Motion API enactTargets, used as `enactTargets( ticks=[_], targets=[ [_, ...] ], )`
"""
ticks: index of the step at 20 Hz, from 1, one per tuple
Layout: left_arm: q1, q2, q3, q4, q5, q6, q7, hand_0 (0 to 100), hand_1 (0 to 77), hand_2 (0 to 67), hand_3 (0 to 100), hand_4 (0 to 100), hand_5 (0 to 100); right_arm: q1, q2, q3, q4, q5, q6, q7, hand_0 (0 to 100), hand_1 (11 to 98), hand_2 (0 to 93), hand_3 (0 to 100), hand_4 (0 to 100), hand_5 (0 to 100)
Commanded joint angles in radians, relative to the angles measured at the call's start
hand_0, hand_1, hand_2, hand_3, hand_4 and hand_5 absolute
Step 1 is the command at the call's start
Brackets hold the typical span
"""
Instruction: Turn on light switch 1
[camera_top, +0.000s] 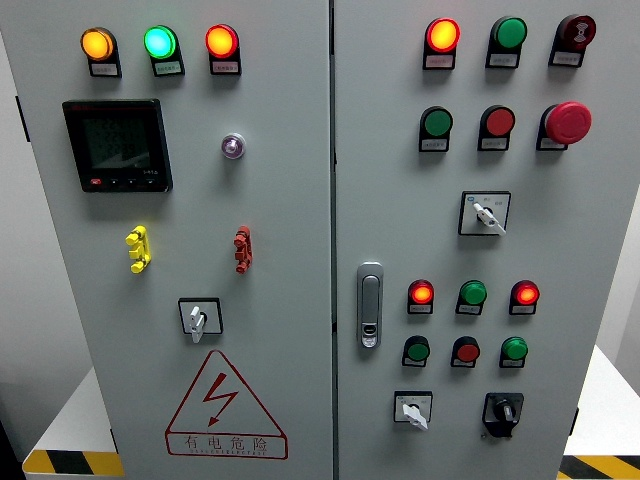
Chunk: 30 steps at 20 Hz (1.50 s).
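Here only the grey cabinet (280, 240) with lit lamps (160, 42) shows.

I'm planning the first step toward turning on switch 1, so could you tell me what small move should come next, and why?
Probably raise one arm into view toward the cabinet, since no hand shows in the head view yet. Several knob switches sit there, such as the one on the left door and one at the upper right; no readable label tells which is switch 1.
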Motion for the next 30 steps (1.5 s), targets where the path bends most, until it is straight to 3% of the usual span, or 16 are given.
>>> enactTargets(
  ticks=[1, 21, 25, 30],
  targets=[
    [0.000, 0.000, 0.004, -0.001, 0.000, 0.000, 0.010, 0, 1.1, 5.0, 0, 0, 9, -0.001, 0.0000, 0.000, 0.000, 0.000, 0.000, 0.001, 0, 22.4, 0.0, 11, 23, 15],
    [0.000, -0.002, 0.004, 0.002, -0.008, -0.002, 0.023, 0, 1.8, 5.1, 0, 0, 10, 0.000, 0.0000, 0.000, 0.000, 0.000, 0.000, 0.000, 0, 22.5, 0.0, 11, 23, 15],
    [-0.049, 0.002, -0.009, 0.006, -0.018, -0.002, 0.027, 0, 2.2, 5.1, 0, 0, 10, -0.001, 0.0000, 0.000, 0.000, 0.000, 0.000, 0.001, 0, 22.5, 0.0, 11, 23, 15],
    [-0.044, 0.000, -0.013, 0.019, -0.003, -0.003, 0.029, 0, 3.4, 5.4, 0, 0, 10, -0.001, 0.0000, 0.000, 0.000, 0.000, 0.000, 0.000, 0, 22.6, 0.0, 11, 23, 15]
  ],
)
